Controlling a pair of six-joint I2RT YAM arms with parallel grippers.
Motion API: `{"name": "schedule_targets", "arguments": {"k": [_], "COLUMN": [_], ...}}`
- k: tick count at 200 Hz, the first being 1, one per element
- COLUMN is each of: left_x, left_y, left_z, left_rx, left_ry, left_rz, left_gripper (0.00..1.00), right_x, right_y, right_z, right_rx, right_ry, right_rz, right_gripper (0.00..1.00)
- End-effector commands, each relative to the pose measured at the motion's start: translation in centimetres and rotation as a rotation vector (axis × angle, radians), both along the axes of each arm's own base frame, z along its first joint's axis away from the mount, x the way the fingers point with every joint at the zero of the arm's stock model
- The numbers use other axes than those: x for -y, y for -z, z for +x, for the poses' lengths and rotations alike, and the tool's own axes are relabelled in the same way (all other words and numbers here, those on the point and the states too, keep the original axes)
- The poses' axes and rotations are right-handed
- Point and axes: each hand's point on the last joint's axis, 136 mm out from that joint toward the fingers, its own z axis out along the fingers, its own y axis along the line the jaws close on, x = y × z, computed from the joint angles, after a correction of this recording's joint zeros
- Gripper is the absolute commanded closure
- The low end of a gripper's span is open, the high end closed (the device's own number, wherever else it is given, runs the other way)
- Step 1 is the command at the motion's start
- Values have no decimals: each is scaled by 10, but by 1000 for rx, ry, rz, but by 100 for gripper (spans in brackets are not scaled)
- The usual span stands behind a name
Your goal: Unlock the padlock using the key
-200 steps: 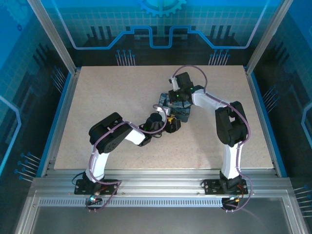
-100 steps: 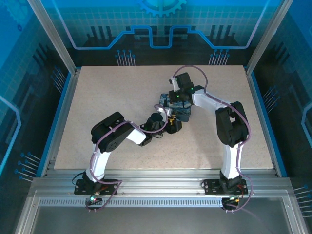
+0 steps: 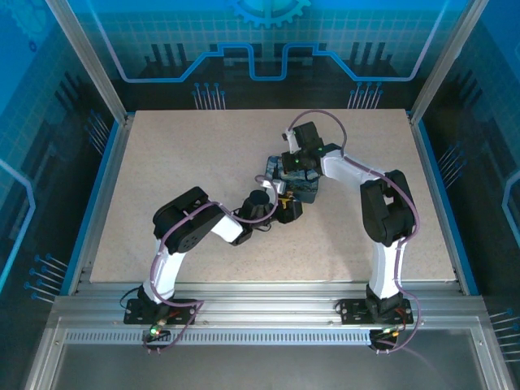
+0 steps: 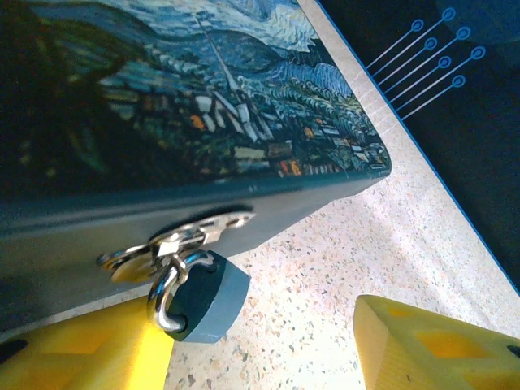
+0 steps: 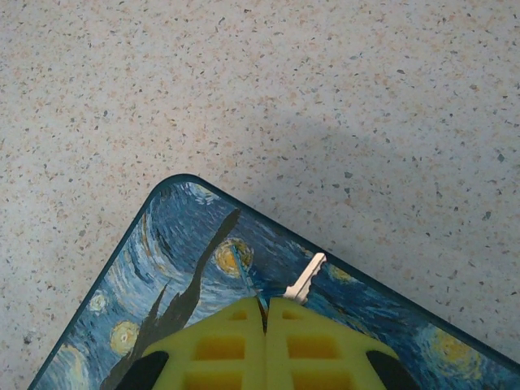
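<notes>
1. Since a second ago the left arm has crept slightly rightward in the top external view. Its claw (image 3: 280, 208) sits at the near side of the tin (image 3: 302, 188), and the right claw (image 3: 295, 165) hangs over the tin's far part, hardly shifted.
2. From the left wrist, the left claw (image 4: 260, 349) is released, its yellow fingers (image 4: 73, 349) well apart.
   - The padlock (image 4: 203, 296) hangs from the hasp (image 4: 183, 242) on the tin's side wall, low over the surface (image 4: 341, 260). It lies between the fingers, close to the left-hand one.
   - Its long axis slants, with the shackle up-left and the body down-right. The keyhole is hidden.
   - To do this step well, the claw likely should close squarely on the body, steady it, and turn the keyhole outward.
3. From the right wrist, the right claw (image 5: 266, 305) is clenched on the key (image 5: 307, 278), above the tin's lid near its edge.
   - The key's long axis runs out from the fingertips, with the blade pointing up-right.
   - The key probably needs to come down with its blade lined up on the keyway before it is pushed in.
</notes>
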Motion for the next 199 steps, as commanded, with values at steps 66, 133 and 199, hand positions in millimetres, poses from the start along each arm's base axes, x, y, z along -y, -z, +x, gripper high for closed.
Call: {"name": "schedule_targets", "arguments": {"k": [66,133,199], "left_x": [-1,5,4], "left_y": [-7,-3,6], "left_z": [-3,3,8], "left_rx": [20,2,-15], "left_ry": [18,13,-10], "left_rz": [-61,-38,-9], "left_gripper": [45,40,48], "right_x": [5,5,4], "right_y": [34,34,33], "right_z": [-31,-31,-30], "right_rx": [-133,-136,-132], "right_ry": [-3,-3,-3], "right_rz": [-44,-42,-39], "right_gripper": [100,100,100]}}
